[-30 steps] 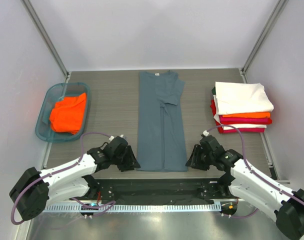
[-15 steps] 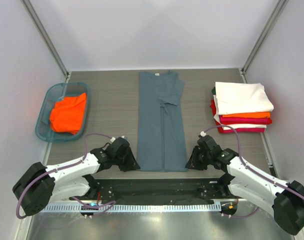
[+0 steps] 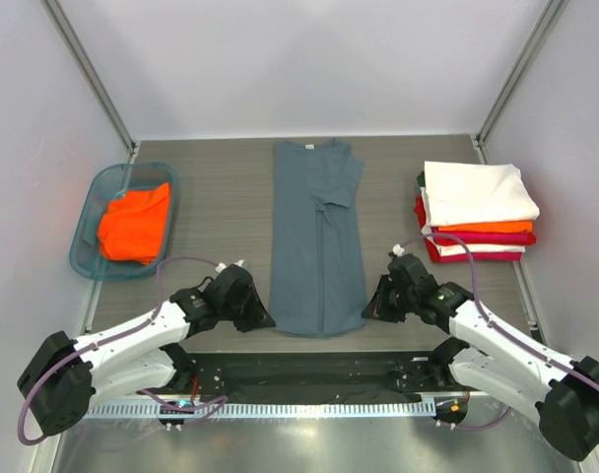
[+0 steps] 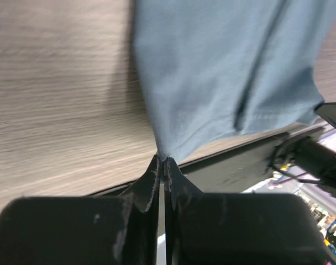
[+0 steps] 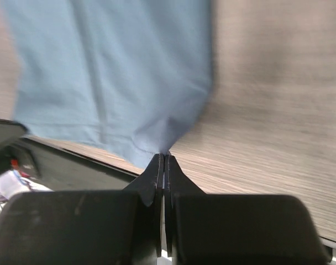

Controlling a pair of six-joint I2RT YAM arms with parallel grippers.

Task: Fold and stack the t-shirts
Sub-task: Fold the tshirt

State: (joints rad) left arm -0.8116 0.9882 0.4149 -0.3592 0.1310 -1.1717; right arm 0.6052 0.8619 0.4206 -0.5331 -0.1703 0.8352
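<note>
Top external view: one slate blue-grey t-shirt [image 3: 317,246] lies lengthwise down the middle of the wooden surface [image 3: 221,197], folded narrow, with its neck at the far end and its hem toward the arms. At the right side of the surface sits one stack [image 3: 477,232] of folded t-shirts, with a white t-shirt [image 3: 477,192] on top and orange, red, white and red layers showing below it; an exact count of the pile cannot be made from its edges. One teal basket [image 3: 80,241] stands at the left side, well apart from the grey shirt, and holds a single crumpled orange t-shirt [image 3: 134,225].

Two arms reach low from the near edge, each angled inward toward the hem. The left hand [image 3: 263,323] is at the near left corner of the hem and the right hand [image 3: 370,313] is at the near right corner, the shirt lying between them.

Left wrist view: the left hand [image 4: 162,163] is pinched tight, fingertips together on the hem corner of the blue-grey cloth [image 4: 223,66], which draws up into a point at the tips.

Right wrist view: the right hand [image 5: 163,160] is likewise clamped narrow on the opposite corner, the cloth [image 5: 118,72] gathered to a peak at the fingertips, with bare wood grain beside it.
</note>
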